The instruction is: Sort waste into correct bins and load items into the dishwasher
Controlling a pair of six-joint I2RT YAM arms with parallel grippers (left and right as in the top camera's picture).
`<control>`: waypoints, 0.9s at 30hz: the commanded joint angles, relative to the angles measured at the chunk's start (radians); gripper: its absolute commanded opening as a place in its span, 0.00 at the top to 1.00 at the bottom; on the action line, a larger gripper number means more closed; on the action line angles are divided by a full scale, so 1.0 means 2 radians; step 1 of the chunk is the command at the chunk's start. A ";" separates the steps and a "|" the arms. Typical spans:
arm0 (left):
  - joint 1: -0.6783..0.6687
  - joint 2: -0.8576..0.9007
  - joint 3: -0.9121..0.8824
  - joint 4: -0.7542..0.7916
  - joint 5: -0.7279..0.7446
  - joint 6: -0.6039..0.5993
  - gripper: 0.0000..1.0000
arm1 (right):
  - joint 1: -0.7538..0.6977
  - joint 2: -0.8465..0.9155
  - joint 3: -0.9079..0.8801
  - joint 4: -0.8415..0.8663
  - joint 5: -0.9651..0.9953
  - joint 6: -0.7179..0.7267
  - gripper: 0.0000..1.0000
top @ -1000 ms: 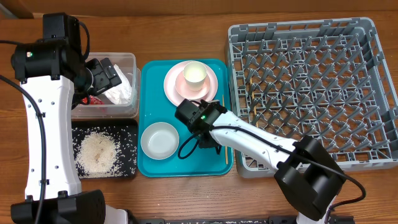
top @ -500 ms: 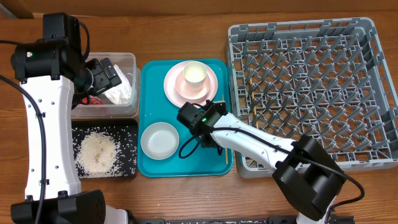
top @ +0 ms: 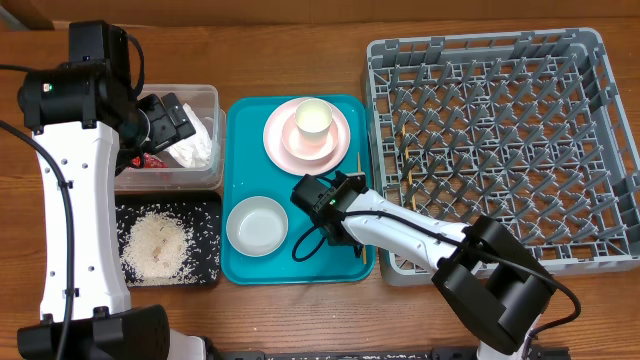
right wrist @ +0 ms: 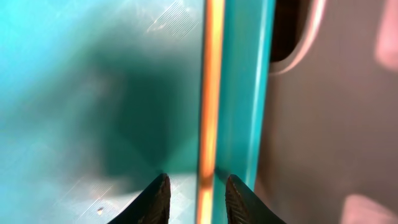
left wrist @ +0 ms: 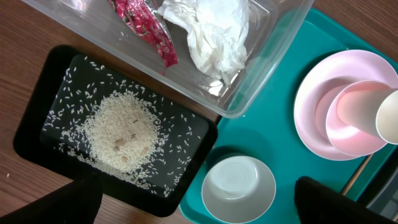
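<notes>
Since wrapper (left wrist: 146, 31), napkin (left wrist: 211, 34) lie in clear tub (top: 212, 95), rice (top: 158, 243) in black tray (top: 208, 205), I judge waste sorted | left gripper (top: 170, 122) spread wide, empty | plate (top: 277, 135), pink bowl (top: 312, 152), cup (top: 313, 119), pale bowl (top: 257, 225) not yet loaded, on teal tray (top: 240, 180) | right gripper (right wrist: 198, 193) slightly apart astride chopstick (right wrist: 210, 93) | rack (top: 590, 60) dishless.

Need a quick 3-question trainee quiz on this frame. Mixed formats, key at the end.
1. True or false: the cream cup sits in the pink bowl.
2. What lies between the right gripper fingertips? A) spoon B) chopstick C) fork
3. Fill in: the rice lies in the ____.

Key: 1 true; 2 B; 3 black tray.
</notes>
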 commanded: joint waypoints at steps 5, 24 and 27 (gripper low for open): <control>0.002 0.001 0.001 -0.001 -0.005 0.007 0.00 | -0.001 0.002 -0.006 0.002 -0.028 -0.004 0.65; 0.002 0.001 0.001 -0.001 -0.005 0.007 0.00 | -0.002 0.002 -0.006 0.012 -0.121 -0.094 0.36; 0.002 0.001 0.001 -0.001 -0.005 0.007 0.00 | -0.002 0.002 -0.005 0.012 -0.121 -0.094 0.35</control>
